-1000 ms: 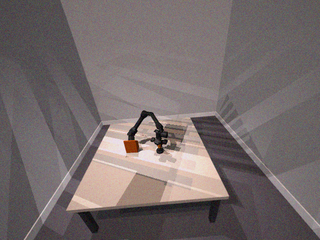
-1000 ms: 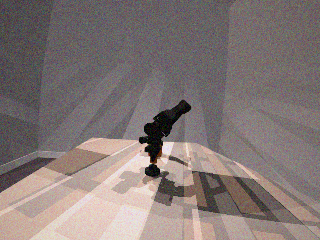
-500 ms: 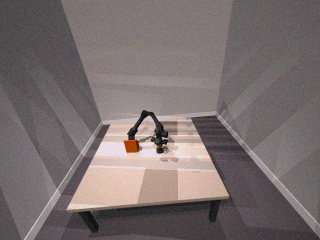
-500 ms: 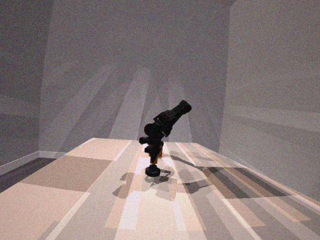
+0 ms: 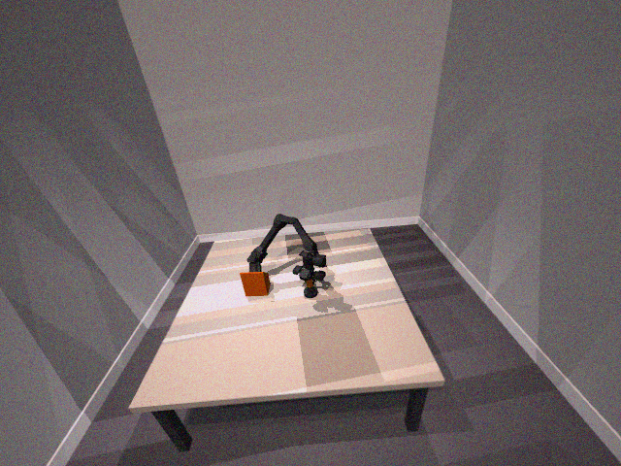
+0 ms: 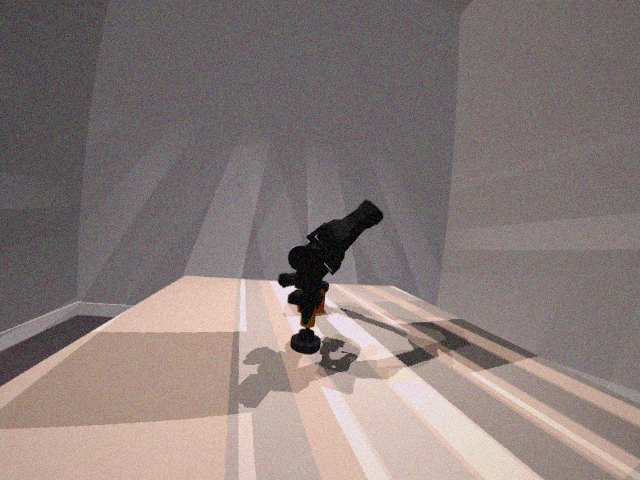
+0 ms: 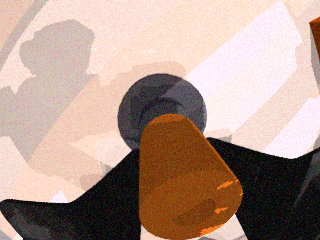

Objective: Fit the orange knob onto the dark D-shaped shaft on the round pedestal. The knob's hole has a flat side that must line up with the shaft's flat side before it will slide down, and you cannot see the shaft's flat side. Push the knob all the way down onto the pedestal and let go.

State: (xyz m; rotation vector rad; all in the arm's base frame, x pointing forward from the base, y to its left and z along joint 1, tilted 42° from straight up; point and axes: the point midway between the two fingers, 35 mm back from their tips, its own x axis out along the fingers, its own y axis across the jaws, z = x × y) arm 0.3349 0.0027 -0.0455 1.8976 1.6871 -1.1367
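Note:
The orange knob (image 5: 309, 283) (image 6: 308, 319) (image 7: 185, 175) is upright between the fingers of my gripper (image 5: 309, 282) (image 6: 308, 312) (image 7: 172, 150), which is shut on it. The round dark pedestal (image 5: 310, 293) (image 6: 305, 343) (image 7: 192, 97) stands on the table directly below the knob. In the wrist view the knob's lower end overlaps a short dark raised part at the pedestal's middle. The knob's lower end is above the pedestal's broad base. Its hole, the shaft's flat side and how far the shaft enters the knob are hidden.
An orange block (image 5: 255, 283) (image 6: 321, 301) (image 7: 316, 37) stands on the table (image 5: 241, 361) (image 6: 170, 315), near the arm's base and left of the pedestal in the top view. Striped light and dark shadows cross the table top.

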